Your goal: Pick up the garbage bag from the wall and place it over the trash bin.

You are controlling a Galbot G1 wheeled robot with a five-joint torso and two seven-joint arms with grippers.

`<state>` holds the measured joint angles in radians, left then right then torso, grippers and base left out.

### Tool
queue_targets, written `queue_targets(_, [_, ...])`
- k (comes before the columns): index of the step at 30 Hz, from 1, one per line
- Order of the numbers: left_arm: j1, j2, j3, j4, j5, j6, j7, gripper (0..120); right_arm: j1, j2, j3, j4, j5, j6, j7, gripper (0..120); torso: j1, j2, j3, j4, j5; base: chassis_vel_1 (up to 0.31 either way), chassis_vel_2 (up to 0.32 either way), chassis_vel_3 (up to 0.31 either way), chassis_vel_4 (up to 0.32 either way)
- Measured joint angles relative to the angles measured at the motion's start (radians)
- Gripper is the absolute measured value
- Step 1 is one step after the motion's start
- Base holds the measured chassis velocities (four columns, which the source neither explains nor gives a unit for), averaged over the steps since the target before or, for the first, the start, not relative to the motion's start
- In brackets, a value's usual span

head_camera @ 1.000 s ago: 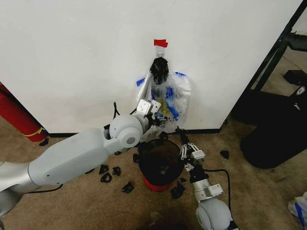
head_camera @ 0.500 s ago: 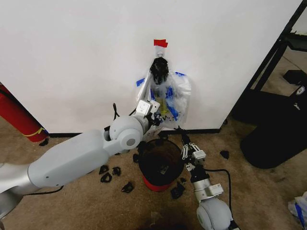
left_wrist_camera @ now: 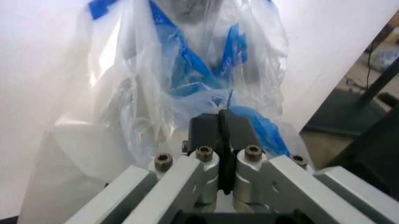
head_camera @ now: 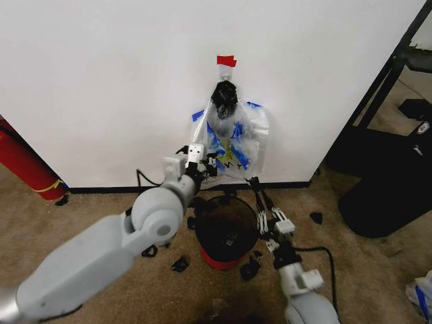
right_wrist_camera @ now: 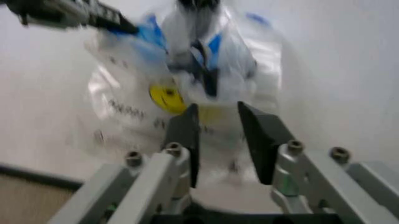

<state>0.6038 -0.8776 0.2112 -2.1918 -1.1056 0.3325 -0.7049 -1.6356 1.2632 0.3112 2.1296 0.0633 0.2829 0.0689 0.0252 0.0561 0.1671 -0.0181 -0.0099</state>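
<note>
White wall point(head_camera: 101, 81) carries red tape point(head_camera: 226, 61), and just under it a bunched black plastic bag hangs with the clear bags. At their lower left edge the left gripper point(head_camera: 202, 164) has its fingers point(left_wrist_camera: 209, 133) pressed together on a fold of the garbage bag point(left_wrist_camera: 187, 79). Below, on the carpet at the skirting, stands the trash bin point(head_camera: 226, 236). Beside its right rim the right gripper point(right_wrist_camera: 218, 140) points at the bags, fingers narrowly parted around nothing.

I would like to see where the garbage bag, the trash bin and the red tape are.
garbage bag point(head_camera: 237, 145): head view, on its printed front.
trash bin point(head_camera: 223, 258): head view, on its red lower body.
red tape point(head_camera: 226, 61): head view, middle of the strip on the wall.
</note>
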Motion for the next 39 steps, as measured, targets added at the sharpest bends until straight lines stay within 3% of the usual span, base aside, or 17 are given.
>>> queue_targets(3, [0.075, 0.001, -0.056, -0.034, 0.042, -0.025, 0.027, 0, -0.069, -0.065, 0.023, 0.063, 0.046, -0.021, 0.053, 43, 0.0, 0.0, 0.0, -0.0002, 0.0004, 0.0, 0.0, 0.0, 0.0])
queue_targets(6, [0.092, 0.001, -0.068, -0.044, 0.047, -0.026, 0.031, 0, -0.073, -0.09, 0.037, 0.089, 0.084, -0.034, 0.07, 48, 0.0, 0.0, 0.0, 0.0, 0.0003, 0.0, 0.0, 0.0, 0.0])
queue_targets(7, [0.106, -0.002, -0.076, -0.055, 0.051, -0.026, 0.033, 0, -0.064, -0.122, 0.053, 0.124, 0.149, -0.057, 0.093, 55, 0.0, 0.0, 0.0, 0.0, 0.0005, 0.0, 0.0, 0.0, 0.0])
queue_targets(12, [0.146, -0.006, -0.093, -0.074, 0.068, -0.025, 0.049, 0, 0.001, -0.24, 0.119, 0.212, 0.379, -0.149, 0.138, 70, 0.0, 0.0, 0.0, 0.0, 0.0003, 0.0, 0.0, 0.0, 0.0])
queue_targets(15, [0.169, -0.008, -0.099, -0.078, 0.08, -0.024, 0.057, 0, 0.124, -0.384, 0.138, 0.208, 0.518, -0.227, 0.166, 86, 0.0, 0.0, 0.0, 0.0, 0.0004, 0.0, 0.0, 0.0, 0.0])
queue_targets(18, [0.174, -0.011, -0.099, -0.078, 0.084, -0.024, 0.058, 0, 0.198, -0.444, 0.114, 0.179, 0.558, -0.258, 0.176, 90, 0.0, 0.0, 0.0, 0.0003, 0.0003, 0.0, 0.0, 0.0, 0.0])
queue_targets(20, [0.173, -0.021, -0.091, -0.073, 0.09, -0.023, 0.059, 0, 0.344, -0.518, 0.041, 0.108, 0.593, -0.307, 0.177, 98, 0.0, 0.0, 0.0, 0.0002, 0.0002, 0.0, 0.0, 0.0, 0.0])
queue_targets(23, [0.169, -0.03, -0.085, -0.067, 0.098, -0.019, 0.062, 0, 0.561, -0.562, -0.124, 0.015, 0.592, -0.367, 0.184, 100, 0.0, 0.0, 0.0, 0.0002, 0.0004, 0.0, 0.0, 0.0, 0.0])
queue_targets(25, [0.166, -0.03, -0.085, -0.065, 0.098, -0.019, 0.062, 0, 0.612, -0.567, -0.17, -0.006, 0.586, -0.389, 0.188, 100, 0.0, 0.0, 0.0, 0.0003, 0.0003, 0.0, 0.0, 0.0, 0.0])
queue_targets(30, [0.167, -0.027, -0.098, -0.068, 0.097, -0.016, 0.061, 0, 0.859, -0.562, -0.401, -0.065, 0.53, -0.508, 0.208, 100, 0.0, 0.0, 0.0, 0.0, 0.0001, 0.0, 0.0, 0.0, 0.0])
queue_targets(35, [0.183, -0.031, -0.1, -0.07, 0.109, -0.012, 0.067, 0, 0.952, -0.503, -0.509, -0.102, 0.481, -0.56, 0.23, 100, 0.0, 0.0, 0.0, 0.0002, 0.0001, 0.0, 0.0, 0.0, 0.0])
queue_targets(39, [0.187, -0.028, -0.1, -0.07, 0.114, -0.012, 0.07, 0, 0.968, -0.46, -0.532, -0.109, 0.483, -0.6, 0.26, 99, 0.0, 0.0, 0.0, 0.0, -0.0001, 0.0, 0.0, 0.0, 0.0])
